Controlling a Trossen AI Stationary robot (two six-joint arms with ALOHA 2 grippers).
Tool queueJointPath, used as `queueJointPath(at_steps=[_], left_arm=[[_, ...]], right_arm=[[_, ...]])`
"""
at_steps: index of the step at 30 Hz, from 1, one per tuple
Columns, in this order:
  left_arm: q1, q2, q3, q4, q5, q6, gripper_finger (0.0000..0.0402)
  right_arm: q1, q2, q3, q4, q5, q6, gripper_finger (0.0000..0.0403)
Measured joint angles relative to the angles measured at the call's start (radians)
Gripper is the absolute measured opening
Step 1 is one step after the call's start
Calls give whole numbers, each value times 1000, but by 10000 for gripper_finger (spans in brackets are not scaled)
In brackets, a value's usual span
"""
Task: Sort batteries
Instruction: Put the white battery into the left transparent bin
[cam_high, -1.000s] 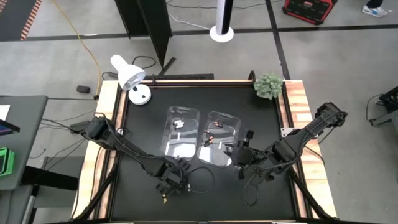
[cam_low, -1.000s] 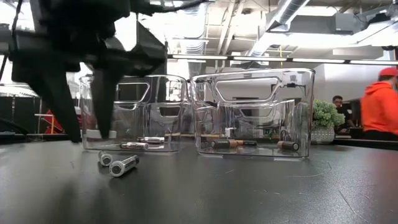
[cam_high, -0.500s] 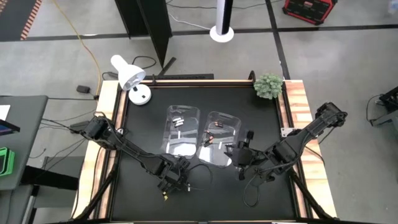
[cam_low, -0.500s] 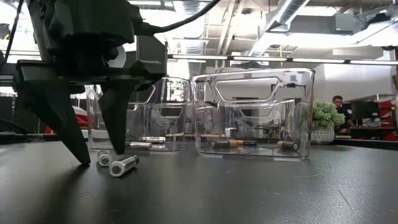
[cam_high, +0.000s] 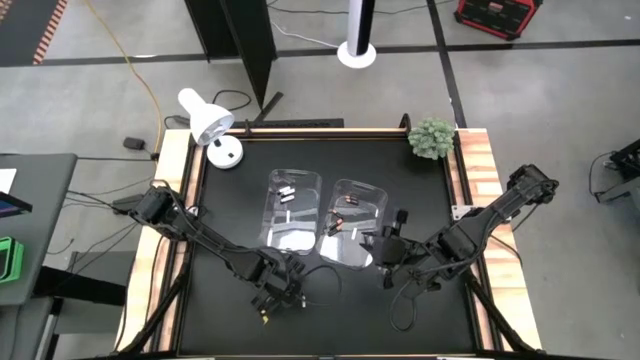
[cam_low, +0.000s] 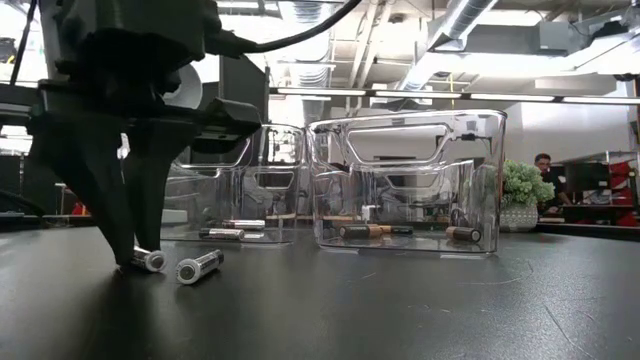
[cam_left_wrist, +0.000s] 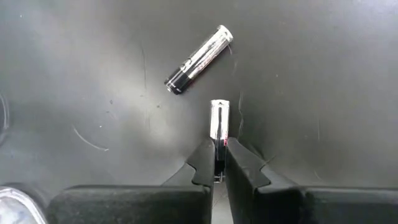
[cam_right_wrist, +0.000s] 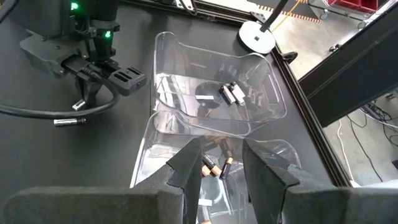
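My left gripper (cam_left_wrist: 218, 163) is down on the black table (cam_high: 230, 210), its fingers clenched on one silver battery (cam_left_wrist: 219, 121) that still lies on the surface. A second silver battery (cam_left_wrist: 198, 60) with a dark end lies loose just beyond it, toward eleven o'clock from the pinched one in the wrist view. My right gripper (cam_right_wrist: 221, 163) hangs with its fingers parted and nothing between them, over the near edge of the right clear bin (cam_high: 358, 210). That bin holds dark batteries with copper ends (cam_right_wrist: 215, 167); the left clear bin (cam_high: 292, 205) holds pale ones (cam_right_wrist: 232, 93).
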Motion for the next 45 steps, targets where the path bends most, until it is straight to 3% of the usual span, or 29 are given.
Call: queueJointPath(at_steps=[21,34,45], left_arm=[[0,3,57,-59,-5,12,1],[0,4,58,-68,-2,-28,116],[20,65,60,-58,49,-104,123]], right_arm=[[0,0,0,-1,0,1,132],[0,0,0,-2,0,1,132],[0,0,0,-4,0,0,132]])
